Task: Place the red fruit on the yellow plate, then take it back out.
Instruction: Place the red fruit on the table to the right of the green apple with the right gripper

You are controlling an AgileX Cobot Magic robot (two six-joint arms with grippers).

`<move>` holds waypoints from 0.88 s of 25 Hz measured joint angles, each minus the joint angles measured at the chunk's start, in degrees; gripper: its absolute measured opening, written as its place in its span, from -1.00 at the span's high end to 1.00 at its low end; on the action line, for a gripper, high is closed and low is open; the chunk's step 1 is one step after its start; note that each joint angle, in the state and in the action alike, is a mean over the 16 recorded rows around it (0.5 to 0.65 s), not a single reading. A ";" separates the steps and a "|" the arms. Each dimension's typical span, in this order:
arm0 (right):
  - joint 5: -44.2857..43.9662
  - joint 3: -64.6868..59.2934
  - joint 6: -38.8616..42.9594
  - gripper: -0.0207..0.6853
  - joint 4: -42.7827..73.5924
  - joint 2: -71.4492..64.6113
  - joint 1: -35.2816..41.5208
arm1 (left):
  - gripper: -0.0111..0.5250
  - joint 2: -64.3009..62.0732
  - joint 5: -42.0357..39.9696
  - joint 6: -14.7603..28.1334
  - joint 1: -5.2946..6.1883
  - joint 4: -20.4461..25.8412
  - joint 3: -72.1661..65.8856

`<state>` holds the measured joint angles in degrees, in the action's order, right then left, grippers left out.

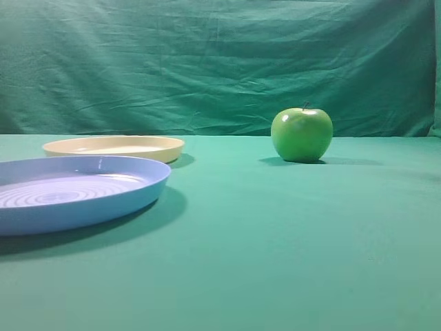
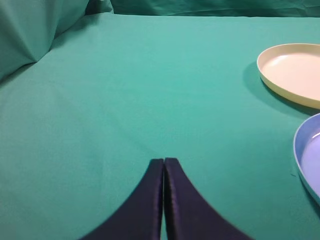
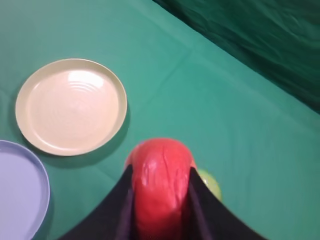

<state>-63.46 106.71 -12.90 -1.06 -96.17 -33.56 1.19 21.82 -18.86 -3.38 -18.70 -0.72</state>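
Pinching the red fruit [image 3: 161, 182] between its two dark fingers [image 3: 120, 210], the right pincer [image 3: 161, 200] holds it raised above the green surface [image 3: 240, 130]; the fingers press against both flanks of the fruit, whose upper end stands clear of them. In the right wrist view the yellow plate [image 3: 70, 106] lies ahead of and to the left of this pincer, apart from the fruit and bare inside. A light-blue plate [image 3: 20, 195] sits at the pincer's left, just beside the yellow plate's near rim. A sliver of the green apple [image 3: 210, 182] shows directly behind the right finger, largely hidden by it.

The left pincer [image 2: 164, 162] has its two dark fingers pressed together, tips meeting, with nothing between them. It hangs low over the cloth. From this pincer the yellow plate [image 2: 292, 72] lies ahead and well off to the right; the light-blue plate [image 2: 307, 155] is closer, also to the right, cut by the frame edge.

The exterior high view shows neither pincer nor the fruit. It shows the yellow plate [image 1: 114, 147] resting flat on the surface [image 1: 275, 241], the light-blue plate [image 1: 76, 193] in front of it, and the green apple [image 1: 302, 134] standing upright well apart to the right. A wrinkled green backdrop [image 1: 220, 62] closes the far side.
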 joint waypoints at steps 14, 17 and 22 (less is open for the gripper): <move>19.77 -48.75 5.03 0.46 0.91 26.13 5.49 | 0.96 0.00 0.00 0.00 0.00 0.00 0.00; 26.34 -57.94 5.43 0.46 0.38 27.98 6.20 | 0.96 0.00 0.00 0.00 0.00 0.00 0.00; 36.80 -69.07 5.87 0.46 -0.44 26.91 6.97 | 0.96 0.00 0.00 0.00 0.00 0.00 0.00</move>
<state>-26.66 37.64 -7.03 -1.50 -69.26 -26.59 1.19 21.82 -18.86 -3.38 -18.70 -0.72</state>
